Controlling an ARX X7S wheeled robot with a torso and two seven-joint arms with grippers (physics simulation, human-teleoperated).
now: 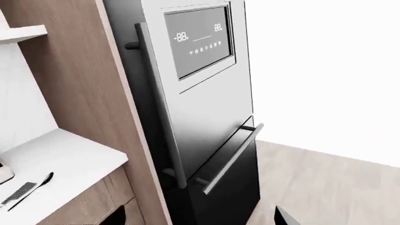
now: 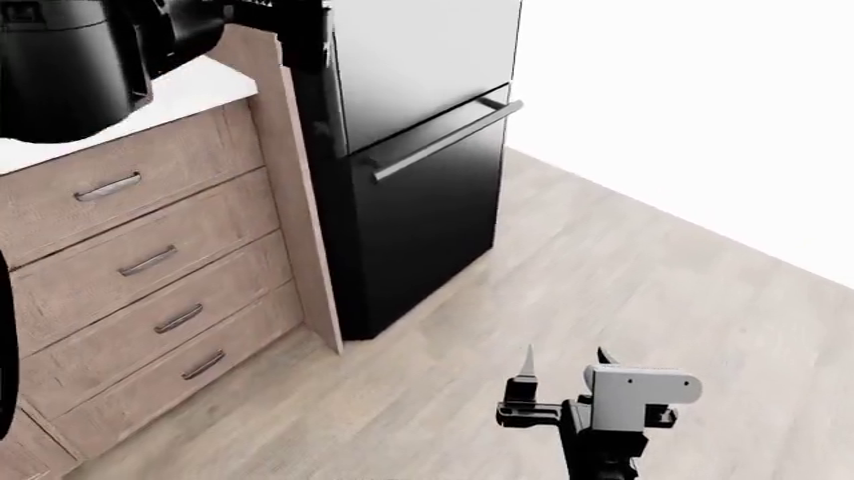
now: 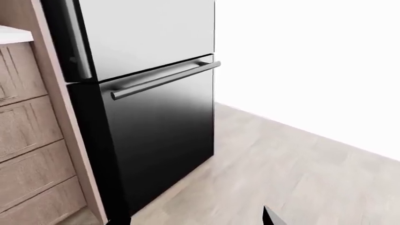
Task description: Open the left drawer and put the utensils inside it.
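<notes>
Utensils: the slotted spatula and black spoon lie side by side on the white counter. Both look light, rigid and probably slick; take each at mid-handle. The drawers are all closed; which one counts as left you can't tell yet. Pull by the bar handle.

Your right end effector hangs over the floor, fingers apart, holding nothing. The left end effector's state can't be read.

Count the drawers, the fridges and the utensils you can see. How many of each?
Wood drawers: 4, all shut
Fridge: 1
Spatula: 1
Spoon: 1
Total: 7
</notes>
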